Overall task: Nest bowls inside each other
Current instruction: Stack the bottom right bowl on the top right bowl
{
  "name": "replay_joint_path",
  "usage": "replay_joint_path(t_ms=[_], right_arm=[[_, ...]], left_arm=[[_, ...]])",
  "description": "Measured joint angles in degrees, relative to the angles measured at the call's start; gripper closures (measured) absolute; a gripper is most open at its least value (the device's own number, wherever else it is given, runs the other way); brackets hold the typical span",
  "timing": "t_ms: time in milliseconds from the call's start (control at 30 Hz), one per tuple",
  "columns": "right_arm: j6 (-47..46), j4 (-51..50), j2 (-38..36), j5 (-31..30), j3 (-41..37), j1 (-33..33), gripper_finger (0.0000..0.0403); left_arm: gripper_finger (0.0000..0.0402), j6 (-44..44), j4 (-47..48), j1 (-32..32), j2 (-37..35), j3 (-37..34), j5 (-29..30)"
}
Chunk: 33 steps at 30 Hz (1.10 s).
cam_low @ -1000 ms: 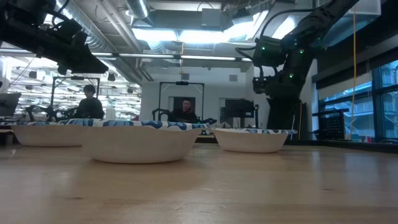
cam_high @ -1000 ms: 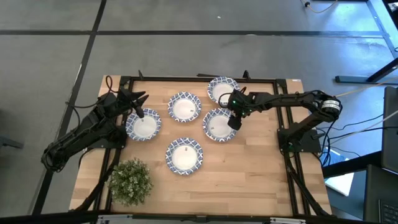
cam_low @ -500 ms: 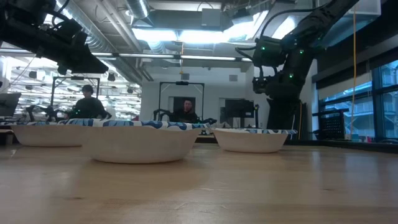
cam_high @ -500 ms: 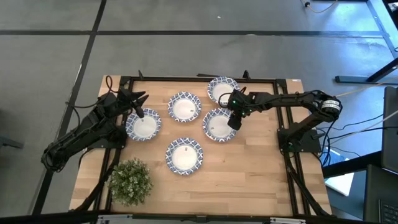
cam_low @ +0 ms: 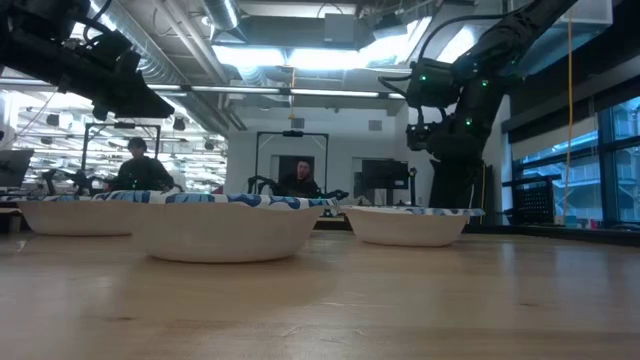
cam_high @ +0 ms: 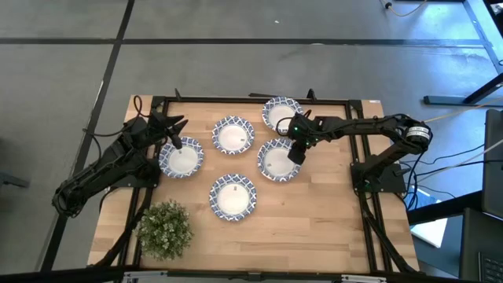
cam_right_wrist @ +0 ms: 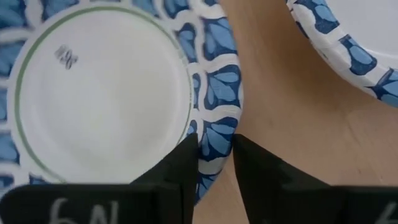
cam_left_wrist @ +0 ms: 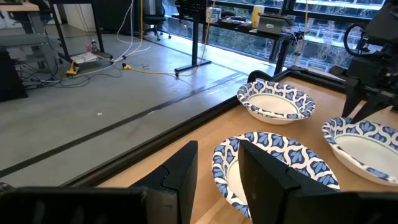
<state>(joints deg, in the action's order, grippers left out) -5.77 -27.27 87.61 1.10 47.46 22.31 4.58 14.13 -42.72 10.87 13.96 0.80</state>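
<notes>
Right gripper [cam_right_wrist: 212, 149] pinches the bowl [cam_high: 277, 159] rim between nearly closed fingers, probably to lift it for nesting. Left gripper [cam_high: 174, 132] hangs slightly open and empty over the left bowl [cam_high: 181, 159].

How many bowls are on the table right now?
5 visible: far right bowl, far middle, left, near middle, and one at the right gripper. Any nested bowl would be hidden.
</notes>
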Motion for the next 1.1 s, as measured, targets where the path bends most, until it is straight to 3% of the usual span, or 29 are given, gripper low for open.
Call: replay_joint_path(t_ms=[567,900,1100], right_arm=[[0.3,-0.8,0.0,-0.2,0.0,0.0,0.0299],[0.4,-0.8,0.0,0.0,0.0,0.0,0.0371],[0.6,-0.8,0.0,0.0,0.0,0.0,0.0392]], left_arm=[[0.0291,0.0,0.0,0.0,0.0,0.0,0.0],[0.0291,0.0,0.0,0.0,0.0,0.0,0.0],[0.0291,0.0,0.0,0.0,0.0,0.0,0.0]])
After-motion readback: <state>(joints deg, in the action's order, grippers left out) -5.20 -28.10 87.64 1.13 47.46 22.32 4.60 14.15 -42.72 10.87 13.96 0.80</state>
